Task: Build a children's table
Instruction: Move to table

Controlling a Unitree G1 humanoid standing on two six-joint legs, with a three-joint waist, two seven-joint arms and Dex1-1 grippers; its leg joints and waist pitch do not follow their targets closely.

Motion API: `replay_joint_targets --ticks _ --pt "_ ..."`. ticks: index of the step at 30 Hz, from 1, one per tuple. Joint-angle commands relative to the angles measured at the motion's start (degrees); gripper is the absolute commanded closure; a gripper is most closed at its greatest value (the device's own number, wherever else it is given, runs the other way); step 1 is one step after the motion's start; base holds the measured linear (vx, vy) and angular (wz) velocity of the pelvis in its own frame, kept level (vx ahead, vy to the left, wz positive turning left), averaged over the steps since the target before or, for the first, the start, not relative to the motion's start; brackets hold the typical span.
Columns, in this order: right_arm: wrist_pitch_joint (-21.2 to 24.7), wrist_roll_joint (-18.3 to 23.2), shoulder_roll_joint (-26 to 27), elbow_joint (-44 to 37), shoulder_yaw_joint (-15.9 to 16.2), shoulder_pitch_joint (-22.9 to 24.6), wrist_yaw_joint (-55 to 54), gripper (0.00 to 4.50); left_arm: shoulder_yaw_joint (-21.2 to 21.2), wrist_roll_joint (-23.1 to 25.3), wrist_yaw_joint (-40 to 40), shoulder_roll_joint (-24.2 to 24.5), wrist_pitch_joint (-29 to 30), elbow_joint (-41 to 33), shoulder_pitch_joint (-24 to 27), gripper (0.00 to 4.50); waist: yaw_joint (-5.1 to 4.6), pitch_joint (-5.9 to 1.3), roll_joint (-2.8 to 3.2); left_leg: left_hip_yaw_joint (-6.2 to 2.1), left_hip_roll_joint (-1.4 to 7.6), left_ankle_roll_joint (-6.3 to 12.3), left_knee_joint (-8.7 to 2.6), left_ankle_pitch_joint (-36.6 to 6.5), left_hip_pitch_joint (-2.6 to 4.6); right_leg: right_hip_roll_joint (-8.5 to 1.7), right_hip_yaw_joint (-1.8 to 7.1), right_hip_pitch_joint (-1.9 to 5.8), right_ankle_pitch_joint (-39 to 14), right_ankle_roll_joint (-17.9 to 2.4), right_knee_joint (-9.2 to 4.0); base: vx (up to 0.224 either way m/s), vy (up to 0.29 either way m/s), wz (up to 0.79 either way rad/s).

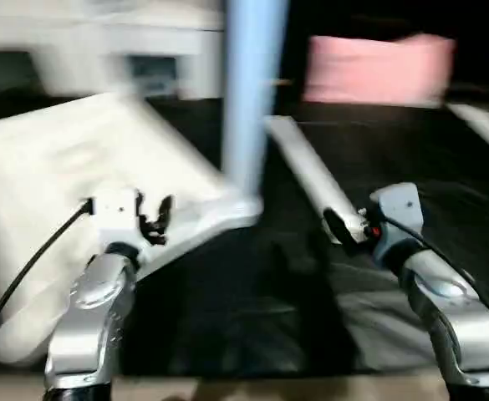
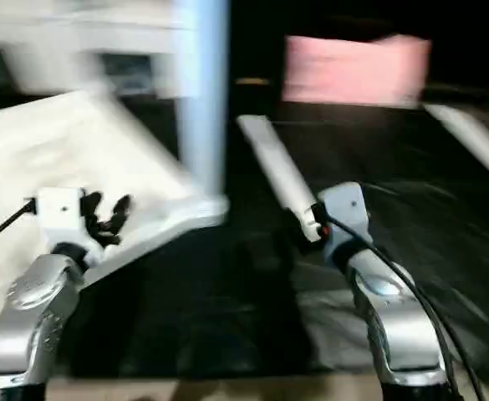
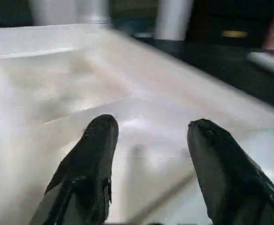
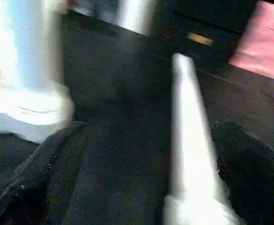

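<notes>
Tabletop (image 1: 68,192) lies upside down on the left of the dark table (image 1: 252,317) in the head views, one leg (image 1: 252,92) already standing upright from its near right corner socket. Over the tabletop's near edge hangs the left gripper (image 1: 154,219), partly open and holding nothing. Right of it a loose leg (image 1: 311,175) lies on the dark table, running from the far middle toward the right gripper (image 1: 342,225), which sits at the leg's near end; another loose leg (image 1: 482,125) lies far right, with something pink (image 1: 378,67) beyond. Seen from the left wrist, the two black fingers (image 3: 92,159) stand apart above the ribbed white underside, touching nothing I can make out. Seen from the right wrist, the right gripper is wide open with the lying leg's thick end between its fingers (image 4: 38,173), not yet pinched; the upright leg and its socket stand to one side. The step in hand looks like taking up this second leg. To do it well, I would centre the fingers on the thick end, close firmly before lifting, swing the leg upright clear of the standing one, and let the left gripper steady the tabletop while the leg is pressed into a free socket.
</notes>
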Motion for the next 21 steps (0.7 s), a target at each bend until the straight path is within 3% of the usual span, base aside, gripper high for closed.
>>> replay_joint_targets --ticks 1,2,4,5,6,7,8,9,11,13,14,21 --pt "0.8 0.3 -0.8 0.7 -1.1 0.0 0.2 0.00 -1.1 0.1 0.4 -0.4 0.2 -0.9 -0.8 1.77 -0.69 -1.44 0.70 -0.08 6.25 2.71 -5.47 -15.4 1.95 -3.27 4.45 1.29 -9.5 -10.9 -4.00 -0.071 -0.003 0.14" --pt "0.7 -0.1 -1.1 0.7 -0.7 -0.1 0.5 0.00 -1.3 0.2 0.7 -0.3 0.6 -1.4 -0.8 1.77 -0.07 -1.28 0.84 1.99 6.15 -3.68 -6.16 -27.6 2.69 -3.74 4.82 0.83 -17.7 -10.4 -5.21 -0.071 -0.003 0.14" --pt "0.6 -0.3 -1.0 0.8 -0.5 -0.2 0.3 0.00 -1.3 0.2 0.7 -0.1 0.9 -1.6 -0.8 1.77 -0.42 -0.94 0.47 2.90 6.17 -5.98 -6.55 -32.4 2.83 -3.74 4.91 0.42 -23.4 -8.2 -5.92 -0.083 0.008 0.05" --pt "0.6 -0.3 -1.0 0.8 -0.5 -0.2 0.2 0.00 -1.3 0.2 0.7 -0.1 1.0 -1.6 -0.8 1.77 -0.37 -1.18 0.34 3.39 6.12 -6.69 -6.76 -32.8 2.94 -3.78 5.46 0.24 -26.3 -6.4 -6.12 -0.079 0.018 0.01" --pt "0.6 -0.3 -0.8 0.8 -0.4 -0.3 0.1 0.00 -1.3 0.3 0.7 0.0 1.1 -1.8 -0.9 1.77 -0.67 -1.59 0.24 3.68 6.16 -6.49 -7.01 -30.4 2.42 -3.69 5.76 0.58 -25.0 -5.6 -5.86 0.000 0.000 0.00" --pt "0.6 -0.3 -0.7 0.9 -0.4 -0.4 0.0 0.00 -1.3 0.2 0.7 0.0 1.2 -1.8 -0.9 1.77 -0.77 -2.01 0.37 3.76 6.21 -5.99 -7.32 -26.0 1.45 -3.48 5.94 1.14 -20.6 -5.6 -5.25 0.000 0.000 0.00" --pt "0.6 -0.4 -0.7 1.0 -0.4 -0.4 0.0 0.00 -1.3 0.2 0.6 0.1 1.3 -1.9 -1.0 1.77 -0.78 -2.21 0.40 3.86 6.23 -5.67 -7.30 -23.8 1.22 -3.36 6.04 1.15 -18.1 -5.8 -4.98 0.000 0.000 0.00" --pt "0.6 -0.4 -0.6 1.0 -0.3 -0.4 -0.1 0.00 -1.3 0.2 0.6 0.1 1.4 -1.9 -1.0 1.77 -0.85 -2.10 0.29 4.16 6.18 -5.06 -7.37 -22.2 1.16 -3.09 6.20 0.85 -16.0 -6.1 -4.81 0.000 0.000 0.00" --pt "0.7 -0.3 -0.5 1.1 -0.3 -0.5 -0.2 0.00 -1.4 0.2 0.6 0.3 1.6 -2.1 -1.1 1.77 -0.95 -1.98 0.23 4.59 6.13 -4.69 -7.24 -23.1 1.57 -3.09 6.57 0.28 -17.5 -6.6 -5.05 0.000 0.000 0.00" --pt "0.7 -0.3 -0.5 1.1 -0.3 -0.5 -0.3 0.00 -1.5 0.2 0.7 0.3 1.7 -2.1 -1.1 1.77 -1.05 -2.24 0.12 4.96 6.17 -3.99 -7.06 -21.3 1.49 -3.24 6.82 0.33 -16.6 -7.2 -4.99 0.000 0.000 0.00" --pt "0.7 -0.4 -0.4 1.2 -0.3 -0.5 -0.3 0.00 -1.7 0.3 0.7 0.4 1.9 -2.3 -1.1 1.77 -1.12 -2.69 0.14 5.35 6.23 -2.79 -6.86 -16.3 1.04 -3.05 6.87 0.57 -11.7 -7.7 -4.44 0.000 0.000 0.00" --pt "0.6 -0.5 -0.3 1.4 -0.3 -0.3 -0.6 0.00 -2.2 0.4 0.7 0.7 2.4 -2.5 -1.3 1.77 -0.91 -3.19 0.18 6.32 6.22 0.62 -6.26 -6.1 1.33 -2.58 7.11 0.76 2.5 -11.1 -3.38 0.000 0.000 0.00"
